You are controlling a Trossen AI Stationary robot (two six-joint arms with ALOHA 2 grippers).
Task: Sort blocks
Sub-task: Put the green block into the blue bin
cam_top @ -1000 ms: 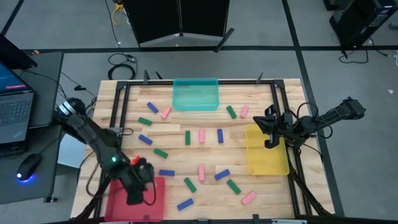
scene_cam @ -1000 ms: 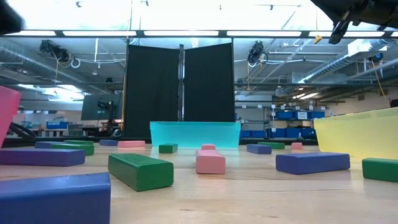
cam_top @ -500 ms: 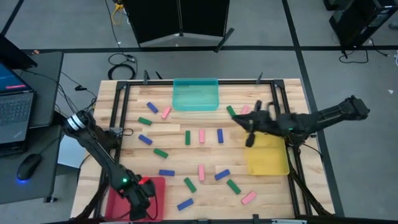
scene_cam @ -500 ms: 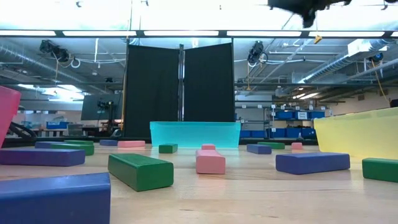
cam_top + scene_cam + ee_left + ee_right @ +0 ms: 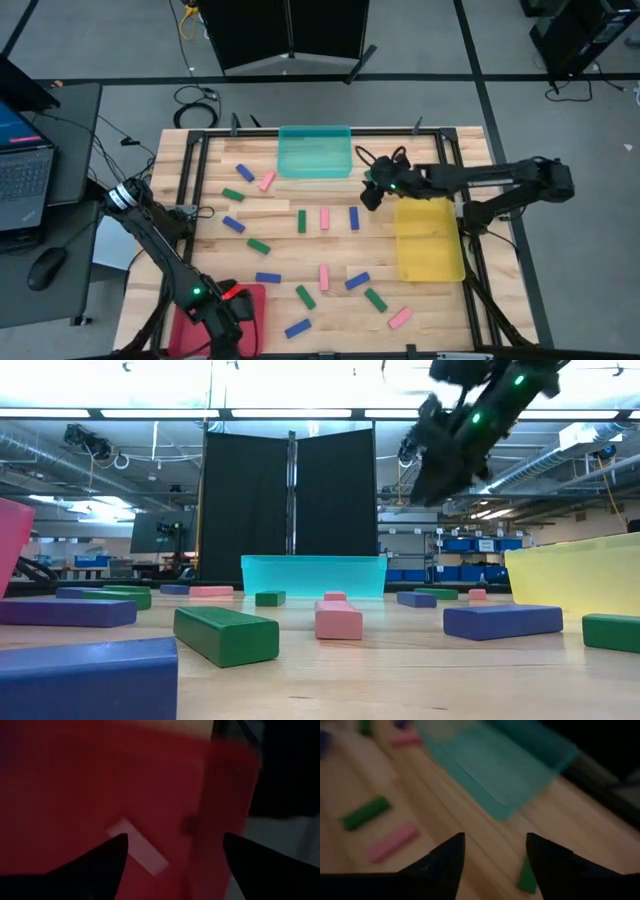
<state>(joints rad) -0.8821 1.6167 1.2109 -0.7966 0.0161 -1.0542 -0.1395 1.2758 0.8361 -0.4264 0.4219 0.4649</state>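
1. Two changes from above: my left gripper (image 5: 228,335) has opened over the red tray (image 5: 255,300), and my right gripper (image 5: 371,194) has left the yellow tray (image 5: 430,262); the blocks (image 5: 324,216) are still scattered beside the teal tray (image 5: 315,155).
2. Left wrist: jaws wide and empty, with a pink block (image 5: 137,846) lying in the red tray, so that drop looks done.
3. Right wrist: jaws parted and empty, next to a green block (image 5: 526,875) near the teal tray, probably my next pick.

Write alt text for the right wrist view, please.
The right gripper hangs open above the wooden table, its two dark fingers apart and empty. Ahead lie the teal tray, a green block and a pink block.
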